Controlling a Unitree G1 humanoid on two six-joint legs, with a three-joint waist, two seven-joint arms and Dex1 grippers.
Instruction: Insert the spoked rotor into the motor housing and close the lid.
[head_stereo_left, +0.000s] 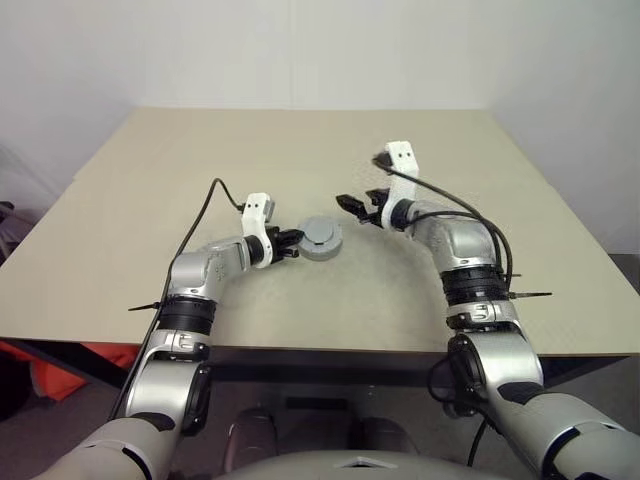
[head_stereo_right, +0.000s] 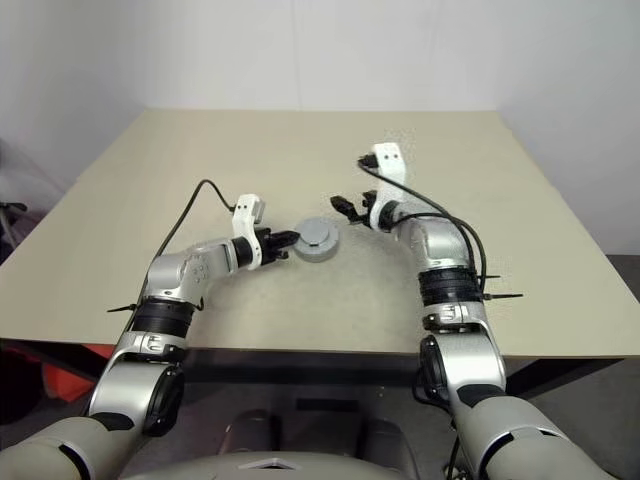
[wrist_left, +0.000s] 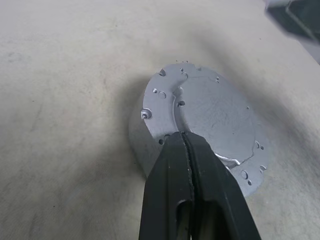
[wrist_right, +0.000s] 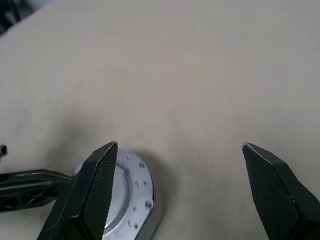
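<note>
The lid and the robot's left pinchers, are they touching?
Touching. In the left wrist view, the left gripper, its fingers pressed shut, has its tips resting on the edge of the lid.

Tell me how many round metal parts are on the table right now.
1: a grey round metal part mid-table, between the shut left pincer, whose tip reaches it, and the open right pincer, which stands clear. Anything inside it is hidden.

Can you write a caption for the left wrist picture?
Shut left gripper rests against the closed grey motor housing on the tan table.
</note>
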